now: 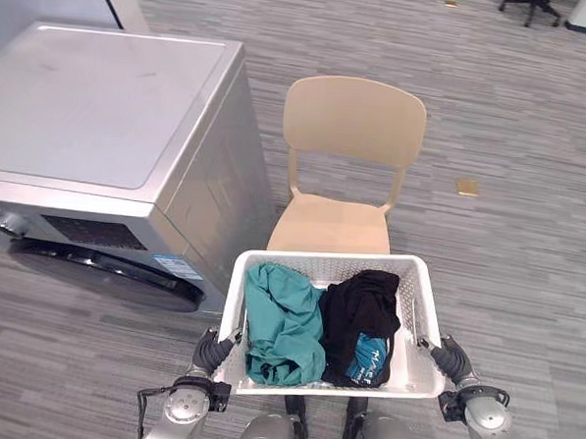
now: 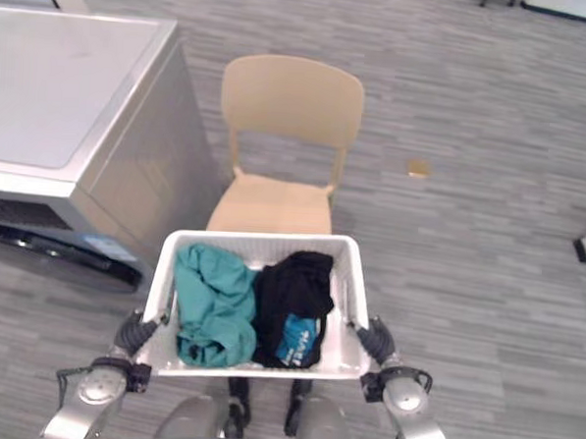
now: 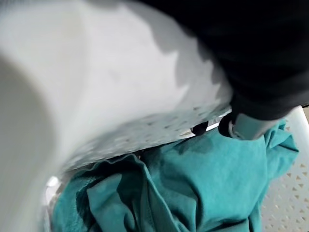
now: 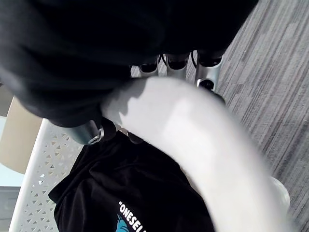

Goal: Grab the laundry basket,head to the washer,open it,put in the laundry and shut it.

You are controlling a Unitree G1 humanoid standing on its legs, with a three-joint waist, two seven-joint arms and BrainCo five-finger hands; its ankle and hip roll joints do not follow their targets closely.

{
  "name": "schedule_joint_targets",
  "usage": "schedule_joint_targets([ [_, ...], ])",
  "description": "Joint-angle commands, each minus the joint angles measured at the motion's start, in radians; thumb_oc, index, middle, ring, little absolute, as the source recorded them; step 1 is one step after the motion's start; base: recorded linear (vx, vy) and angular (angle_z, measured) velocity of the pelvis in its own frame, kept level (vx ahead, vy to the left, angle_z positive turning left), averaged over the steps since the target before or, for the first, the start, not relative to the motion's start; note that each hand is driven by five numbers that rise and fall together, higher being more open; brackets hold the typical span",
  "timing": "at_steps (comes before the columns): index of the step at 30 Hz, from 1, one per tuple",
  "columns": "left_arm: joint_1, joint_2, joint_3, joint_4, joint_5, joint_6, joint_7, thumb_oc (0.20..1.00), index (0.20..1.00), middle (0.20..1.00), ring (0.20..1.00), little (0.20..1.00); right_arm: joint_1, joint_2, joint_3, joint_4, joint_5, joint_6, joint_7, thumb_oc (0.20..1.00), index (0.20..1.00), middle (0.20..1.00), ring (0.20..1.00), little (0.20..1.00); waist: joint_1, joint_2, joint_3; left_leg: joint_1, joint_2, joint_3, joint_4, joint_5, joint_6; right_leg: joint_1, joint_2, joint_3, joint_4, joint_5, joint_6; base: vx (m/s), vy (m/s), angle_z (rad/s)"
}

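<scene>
Basket carried level btwn both arms, prob. so nothing tips out on the way to the washer. The white laundry basket (image 1: pixel 412 299) sits in front of the robot, held by its 2 short ends: left hand (image 1: pixel 210 353) at the left rim, right hand (image 1: pixel 450 359) at the right rim. In the left wrist view the thumb hooks over the rim onto the inside wall, so left hand is clamped on the basket edge. In the right wrist view the thumb is inside and dark-tipped fingers (image 4: pixel 177 62) are curled on the outer side, so right hand is gripping the rim too.

Contents: 2 garments. A teal garment (image 1: pixel 283 322) fills the left half, bunched up, reaching the near wall. A black garment (image 1: pixel 362 307) w/ a teal print takes the right half, touching the teal one at the middle.

Washer (image 1: pixel 102 111) is far-left, door at the front looks closed. A beige chair (image 1: pixel 352 119) stands just beyond the basket, right of the washer; prob. a spot to rest the basket while opening the door.
</scene>
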Motion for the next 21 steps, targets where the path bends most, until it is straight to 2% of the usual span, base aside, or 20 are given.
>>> schedule_joint_targets([
  [1, -0.078, -0.033, 0.018, -0.036, -0.042, -0.095, -0.015, 0.2, 0.2, 0.2, 0.2, 0.2, -0.069, -0.042, -0.066, -0.069, 0.077, -0.097, 0.002, 0.2, 0.2, 0.2, 0.2, 0.2, -0.02, -0.013, -0.038, -0.035, 0.078, -0.083, 0.099, -0.047, -0.027, 0.14, 0.02, -0.016, -0.212, 0.022, 0.063, 0.16, 0.051, -0.03],
  [4, -0.095, -0.039, 0.007, -0.014, -0.043, -0.096, -0.003, 0.2, 0.2, 0.2, 0.2, 0.2, -0.083, -0.039, -0.058, -0.05, 0.082, -0.097, -0.003, 0.2, 0.2, 0.2, 0.2, 0.2, -0.018, -0.01, -0.046, -0.039, 0.079, -0.118, 0.028, -0.021, -0.035, 0.152, 0.017, -0.01, -0.223, 0.017, 0.07, 0.15, 0.087, 0.04],
  [6, -0.124, -0.04, -0.005, -0.002, -0.042, -0.099, 0.012, 0.2, 0.2, 0.2, 0.2, 0.2, -0.101, -0.036, -0.046, -0.022, 0.094, -0.099, -0.012, 0.2, 0.2, 0.2, 0.2, 0.2, -0.01, 0.007, -0.05, -0.049, 0.084, -0.171, -0.078, 0.046, -0.053, 0.16, 0.025, 0.005, -0.226, 0.006, 0.076, 0.18, 0.202, -0.12],
  [7, -0.139, -0.039, -0.013, 0.003, -0.034, -0.099, 0.018, 0.2, 0.2, 0.2, 0.2, 0.2, -0.119, -0.03, -0.039, 0.004, 0.107, -0.098, -0.014, 0.2, 0.2, 0.2, 0.2, 0.2, -0.012, 0.02, -0.054, -0.031, 0.087, -0.188, -0.113, 0.05, -0.055, 0.165, 0.026, 0.02, -0.217, -0.009, 0.082, 0.13, 0.188, -0.23],
  [11, -0.171, -0.03, -0.029, 0.015, -0.031, -0.098, 0.026, 0.2, 0.2, 0.2, 0.2, 0.2, -0.151, -0.016, -0.031, 0.04, 0.127, -0.094, -0.022, 0.2, 0.2, 0.2, 0.2, 0.2, -0.018, 0.026, -0.06, -0.01, 0.074, -0.179, -0.13, 0.044, -0.043, 0.166, 0.012, 0.034, -0.206, -0.008, 0.087, 0.14, 0.193, -0.47],
  [15, -0.218, -0.018, -0.048, 0.056, -0.035, -0.095, 0.042, 0.2, 0.2, 0.2, 0.2, 0.2, -0.214, 0.017, 0.002, 0.102, 0.147, -0.083, -0.042, 0.2, 0.2, 0.2, 0.2, 0.2, -0.007, 0.008, -0.056, -0.007, 0.057, -0.155, -0.134, 0.027, -0.023, 0.142, -0.009, 0.066, -0.198, 0.007, 0.104, 0.05, 0.134, -0.24],
  [19, -0.359, -0.01, -0.09, 0.137, -0.047, -0.098, 0.087, 0.2, 0.2, 0.2, 0.2, 0.2, -0.363, 0.039, 0.067, 0.179, 0.156, -0.076, -0.089, 0.2, 0.2, 0.2, 0.2, 0.2, 0.006, -0.022, -0.003, -0.093, 0.048, -0.141, -0.109, 0.02, -0.005, 0.03, -0.021, 0.099, -0.173, 0.041, 0.111, -0.13, 0.046, -0.15],
  [21, -0.389, -0.013, -0.098, 0.158, -0.053, -0.102, 0.099, 0.2, 0.2, 0.2, 0.2, 0.2, -0.394, 0.045, 0.08, 0.195, 0.159, -0.076, -0.101, 0.2, 0.2, 0.2, 0.2, 0.2, 0.007, -0.025, 0.009, -0.112, 0.047, -0.138, -0.099, 0.016, -0.002, 0.006, -0.023, 0.104, -0.163, 0.047, 0.111, -0.11, 0.032, -0.1],
])
